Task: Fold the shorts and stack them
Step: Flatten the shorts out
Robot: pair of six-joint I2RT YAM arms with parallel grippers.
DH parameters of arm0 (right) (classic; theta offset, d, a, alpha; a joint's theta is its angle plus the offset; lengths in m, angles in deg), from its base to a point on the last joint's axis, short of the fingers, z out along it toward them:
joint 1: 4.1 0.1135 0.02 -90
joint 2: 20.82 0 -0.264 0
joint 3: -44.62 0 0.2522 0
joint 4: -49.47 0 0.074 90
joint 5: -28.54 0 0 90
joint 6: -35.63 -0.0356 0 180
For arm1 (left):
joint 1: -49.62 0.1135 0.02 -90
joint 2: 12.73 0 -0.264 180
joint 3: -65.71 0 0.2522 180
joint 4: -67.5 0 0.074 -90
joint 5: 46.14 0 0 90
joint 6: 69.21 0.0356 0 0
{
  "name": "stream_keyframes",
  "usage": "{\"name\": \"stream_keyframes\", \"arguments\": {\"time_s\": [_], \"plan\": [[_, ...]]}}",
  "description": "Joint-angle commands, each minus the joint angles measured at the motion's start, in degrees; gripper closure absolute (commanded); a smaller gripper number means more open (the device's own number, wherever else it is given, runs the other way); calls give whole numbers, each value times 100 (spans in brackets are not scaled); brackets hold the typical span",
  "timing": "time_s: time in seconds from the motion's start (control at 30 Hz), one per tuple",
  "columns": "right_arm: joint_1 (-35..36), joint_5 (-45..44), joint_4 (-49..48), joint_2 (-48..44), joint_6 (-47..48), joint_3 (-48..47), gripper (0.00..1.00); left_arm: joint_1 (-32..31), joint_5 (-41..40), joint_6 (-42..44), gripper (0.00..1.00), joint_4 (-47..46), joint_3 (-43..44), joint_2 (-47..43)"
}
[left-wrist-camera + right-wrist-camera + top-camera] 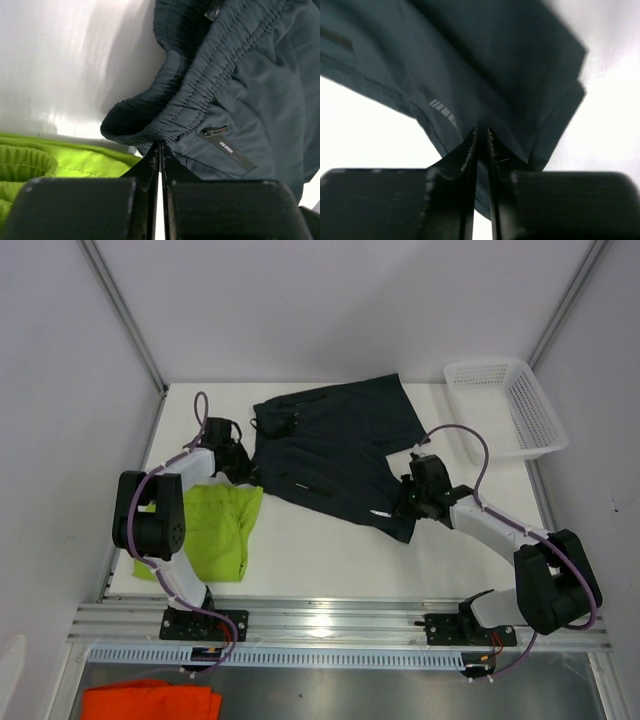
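The dark navy shorts lie spread across the middle of the white table. My left gripper is shut on their elastic waistband at the left edge; the jaws pinch the fabric. My right gripper is shut on a leg hem at the shorts' lower right corner, the fabric pinched between the jaws. The lime green shorts lie folded at the near left, also showing in the left wrist view.
A white plastic basket stands at the back right of the table. An orange cloth lies below the table's front rail. Grey walls close in the left and right sides.
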Motion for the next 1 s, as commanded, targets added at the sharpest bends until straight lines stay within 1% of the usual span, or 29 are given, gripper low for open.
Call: {"name": "stream_keyframes", "arguments": {"time_s": [0.0, 0.1, 0.17, 0.27, 0.33, 0.47, 0.5, 0.6, 0.63, 0.7, 0.73, 0.83, 0.87, 0.93, 0.97], "plan": [[257, 50, -98, -23, -93, 57, 89, 178, -4, 76, 100, -215, 179, 22], [546, 103, -89, -41, -145, 57, 95, 363, 102, 93, 100, -232, 188, -31], [854, 138, -72, -85, -189, 66, 97, 460, 154, 76, 100, -276, 188, -57], [1275, 357, -54, -67, -260, 22, 98, 793, 295, 41, 100, -303, 310, 12], [1365, 507, -2, -76, -243, -92, 99, 899, 401, 32, 100, -294, 389, 65], [1137, 332, 113, -348, -207, -171, 92, 1136, 427, 32, 100, -162, 705, 153], [884, 349, 139, -375, -190, -180, 82, 1154, 445, 32, 100, -118, 776, 162], [461, 306, 209, -305, -84, -198, 75, 1154, 558, -3, 100, -170, 794, 110], [364, 271, 209, -278, -84, -171, 74, 1146, 637, -29, 98, -240, 629, 83], [153, 244, 131, -269, -75, -101, 73, 1093, 700, -38, 82, -276, 505, 13], [100, 226, 104, -261, -84, -57, 72, 1067, 708, -30, 67, -346, 356, -83], [-172, 217, 16, -287, -119, 57, 71, 961, 700, -30, 48, -513, -49, -285], [-252, 252, -36, -296, -137, 127, 70, 909, 708, -30, 45, -566, -241, -321], [-444, 305, -63, -322, -137, 171, 68, 864, 717, -30, 39, -593, -322, -356], [-489, 314, -63, -340, -137, 215, 66, 812, 735, -30, 38, -601, -400, -356]]}}
